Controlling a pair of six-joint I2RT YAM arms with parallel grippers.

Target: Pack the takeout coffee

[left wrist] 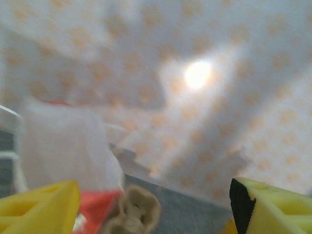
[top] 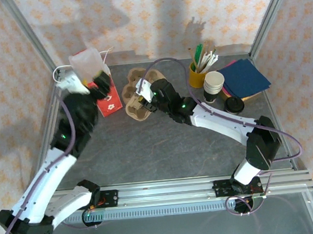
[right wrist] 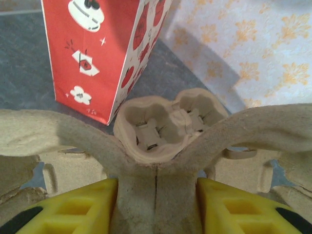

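Arms, two of them, seen from above: the left gripper (top: 100, 84) hangs over one red paper bag (top: 110, 104); the right gripper (top: 143, 94) is on one pulp cup carrier (top: 135, 105) just beside it. Well to the right of the right gripper stand one paper cup (top: 214, 83), open-topped, its black lid (top: 234, 105) lying near — and one yellow cup (top: 197, 78) holding stirrers (top: 206, 59). Left wrist: fingers (left wrist: 39, 207) wide apart, nothing between. Right wrist: jaws clamped on the carrier's centre rib (right wrist: 156, 192), the well (right wrist: 153, 134) ahead empty.

Floral-print walls (top: 153, 18) (orange on white), dark grey tabletop (top: 165, 149), metal corner posts (top: 27, 38)
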